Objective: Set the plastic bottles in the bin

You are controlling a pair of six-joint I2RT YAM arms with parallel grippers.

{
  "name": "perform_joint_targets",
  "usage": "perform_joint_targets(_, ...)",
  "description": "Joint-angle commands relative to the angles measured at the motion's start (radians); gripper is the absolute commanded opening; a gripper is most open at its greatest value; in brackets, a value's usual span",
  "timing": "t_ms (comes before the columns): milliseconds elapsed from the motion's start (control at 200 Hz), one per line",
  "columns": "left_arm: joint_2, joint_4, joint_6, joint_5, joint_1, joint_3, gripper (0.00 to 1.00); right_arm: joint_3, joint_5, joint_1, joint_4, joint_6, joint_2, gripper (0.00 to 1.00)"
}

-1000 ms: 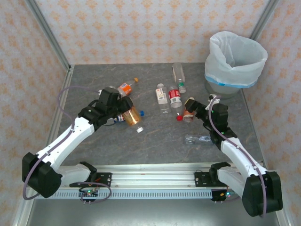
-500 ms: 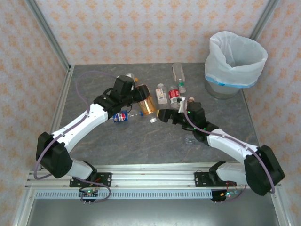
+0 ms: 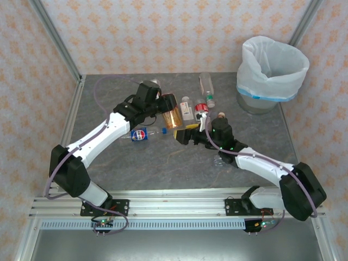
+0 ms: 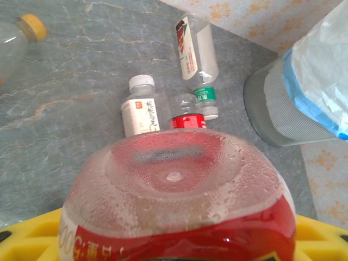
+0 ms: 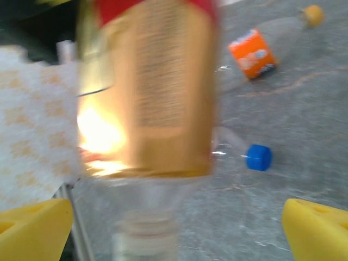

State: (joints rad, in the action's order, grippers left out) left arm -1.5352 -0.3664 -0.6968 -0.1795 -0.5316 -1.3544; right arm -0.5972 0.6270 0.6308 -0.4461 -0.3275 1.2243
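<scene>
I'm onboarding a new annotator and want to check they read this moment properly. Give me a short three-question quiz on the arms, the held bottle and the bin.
1. True or false: the left gripper is shut on the amber bottle.
2. The right gripper is: A open, facing the amber bottle; B shut on a white cap; C shut on a blue-capped bottle.
3. In the top view, which corner of the table holds the bin?
Key: 1 true; 2 A; 3 the far right corner.
</scene>
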Motion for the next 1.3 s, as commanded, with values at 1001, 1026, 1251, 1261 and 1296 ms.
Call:
perform_joint_targets(1001,-0.013,0.098,-0.104,-0.095,0.001,0.000,0.52,-0.019,-0.072,0.014,0.041,0.093,-0.009,0.00)
perform_joint_targets(1026,-0.009,0.098,-0.105,-0.094,0.003,0.001,0.55,-0.019,-0.091,0.013,0.055,0.099,-0.015,0.00)
perform_joint_targets(1251,0.076,0.215,-0.121,-0.080,0.022,0.087,1.00,-0.030,-0.172,-0.010,0.181,0.159,-0.035,0.00)
perform_joint_targets(1261,0.084,0.224,-0.123,-0.073,0.022,0.093,1.00,-0.031,-0.175,-0.012,0.187,0.161,-0.035,0.00)
perform_joint_targets(1296,0.109,0.257,-0.126,-0.044,0.022,0.121,1.00,-0.034,-0.180,-0.019,0.205,0.170,-0.060,0.00)
